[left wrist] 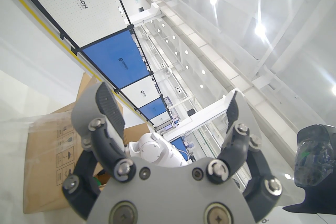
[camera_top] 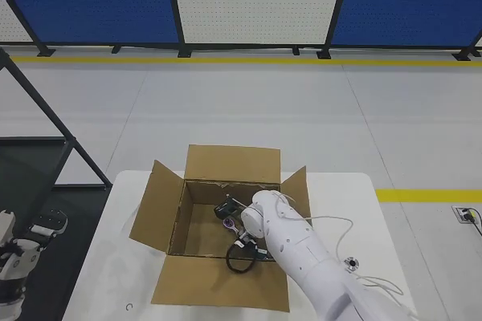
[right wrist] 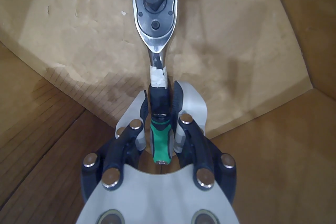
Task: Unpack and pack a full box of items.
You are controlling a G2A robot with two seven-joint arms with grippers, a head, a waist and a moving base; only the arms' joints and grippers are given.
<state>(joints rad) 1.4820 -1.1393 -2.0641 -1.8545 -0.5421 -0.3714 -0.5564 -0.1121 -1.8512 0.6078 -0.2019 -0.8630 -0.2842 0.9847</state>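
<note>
An open cardboard box [camera_top: 169, 210] stands on the white table [camera_top: 353, 201], flaps spread. My right arm [camera_top: 285, 237] reaches down into it. Inside the box [right wrist: 78, 12], my right gripper [right wrist: 160, 104] is part open around the black and green handle of a ratchet wrench [right wrist: 154, 9], whose chrome head points away from the fingers over the cardboard. My left gripper [left wrist: 170, 109] is off the table's left side [camera_top: 24, 229], open and holding nothing, pointing upward with the box [left wrist: 47, 146] beside it.
A black cable loop [camera_top: 241, 261] hangs over the box's front edge, and a small dark item [camera_top: 224, 212] lies in the box beside the arm. A small round part [camera_top: 353, 262] sits on the table to the right. A dark metal frame [camera_top: 56, 120] stands at the left.
</note>
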